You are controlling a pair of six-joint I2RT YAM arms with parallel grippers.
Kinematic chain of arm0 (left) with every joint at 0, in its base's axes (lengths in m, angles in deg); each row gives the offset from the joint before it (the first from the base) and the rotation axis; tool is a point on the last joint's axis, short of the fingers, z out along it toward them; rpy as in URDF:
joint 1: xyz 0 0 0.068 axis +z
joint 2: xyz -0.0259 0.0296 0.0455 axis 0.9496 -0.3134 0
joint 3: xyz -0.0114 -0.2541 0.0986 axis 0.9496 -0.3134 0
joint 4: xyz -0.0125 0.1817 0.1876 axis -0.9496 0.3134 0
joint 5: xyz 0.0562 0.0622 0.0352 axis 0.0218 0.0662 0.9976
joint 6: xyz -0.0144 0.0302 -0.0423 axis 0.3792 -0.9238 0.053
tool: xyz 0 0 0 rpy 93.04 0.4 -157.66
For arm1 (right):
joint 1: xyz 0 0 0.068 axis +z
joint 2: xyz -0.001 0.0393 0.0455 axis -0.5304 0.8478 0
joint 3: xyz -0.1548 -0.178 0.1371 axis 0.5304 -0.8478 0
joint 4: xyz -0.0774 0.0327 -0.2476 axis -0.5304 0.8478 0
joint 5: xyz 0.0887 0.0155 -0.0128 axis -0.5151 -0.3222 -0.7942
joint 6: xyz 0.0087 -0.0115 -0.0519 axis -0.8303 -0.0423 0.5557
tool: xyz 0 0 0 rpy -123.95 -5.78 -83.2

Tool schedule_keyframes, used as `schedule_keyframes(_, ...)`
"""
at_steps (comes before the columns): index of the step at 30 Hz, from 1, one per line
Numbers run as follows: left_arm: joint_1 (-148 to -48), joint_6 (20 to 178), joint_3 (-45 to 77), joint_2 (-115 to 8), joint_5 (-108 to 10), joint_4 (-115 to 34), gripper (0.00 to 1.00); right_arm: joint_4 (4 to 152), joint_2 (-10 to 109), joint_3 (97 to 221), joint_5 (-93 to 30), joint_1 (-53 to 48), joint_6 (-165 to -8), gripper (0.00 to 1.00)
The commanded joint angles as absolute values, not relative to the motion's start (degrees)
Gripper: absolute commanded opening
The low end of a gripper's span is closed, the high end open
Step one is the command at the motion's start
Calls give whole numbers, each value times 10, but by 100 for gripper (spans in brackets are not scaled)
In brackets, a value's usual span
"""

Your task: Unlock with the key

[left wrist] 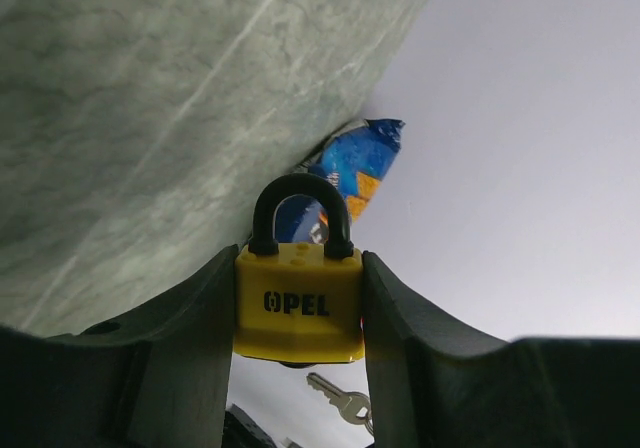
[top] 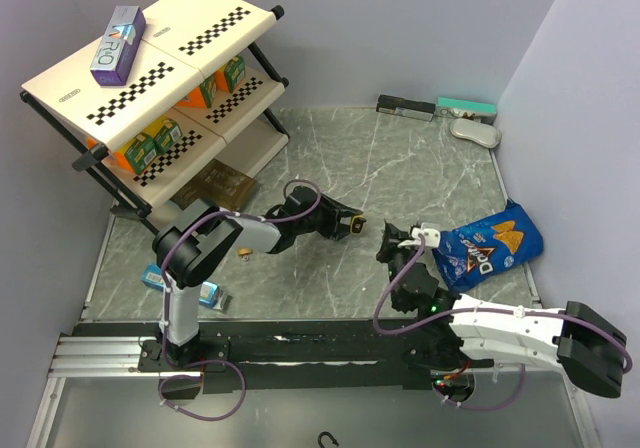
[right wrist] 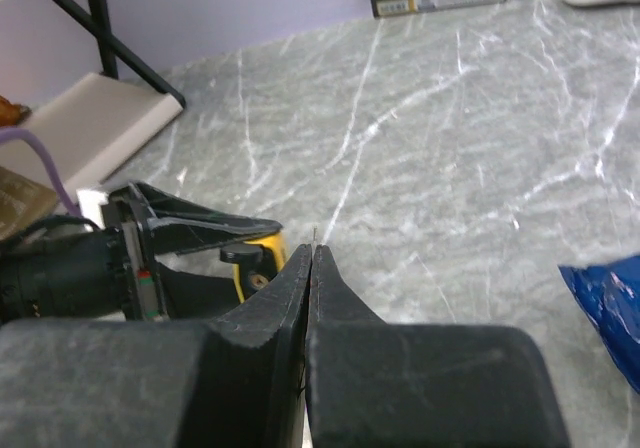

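Grey marbled tabletop (top: 420,158); left gripper (top: 355,226) and right gripper (top: 388,236) meet mid-table. Left wrist: jaws grasp a yellow padlock with black shackle (left wrist: 298,308), a small silver key (left wrist: 343,401) just beneath. Right wrist: fingers clenched on the key's thin edge, near the padlock.

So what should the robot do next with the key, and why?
Probably ease the right gripper forward so the key slides into the underside of the padlock. The left gripper holds the padlock, its loop shut, and the key sits just short of it, not yet in.
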State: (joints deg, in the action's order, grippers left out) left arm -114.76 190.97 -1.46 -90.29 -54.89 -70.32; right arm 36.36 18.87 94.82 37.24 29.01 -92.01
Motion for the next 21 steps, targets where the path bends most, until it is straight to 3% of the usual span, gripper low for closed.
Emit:
schedule_keyframes(1, -1142, 1873, 11, -877, -507, -672, 1, 421, 154, 935, 381, 289, -971, 0)
schedule_keyframes(13, -1123, 1638, 97, -846, -408, -411, 1, 416, 109, 924, 284, 269, -978, 0)
schedule_keyframes(21, -1126, 1432, 149, -863, -278, -335, 1, 413, 103, 916, 263, 268, -982, 0)
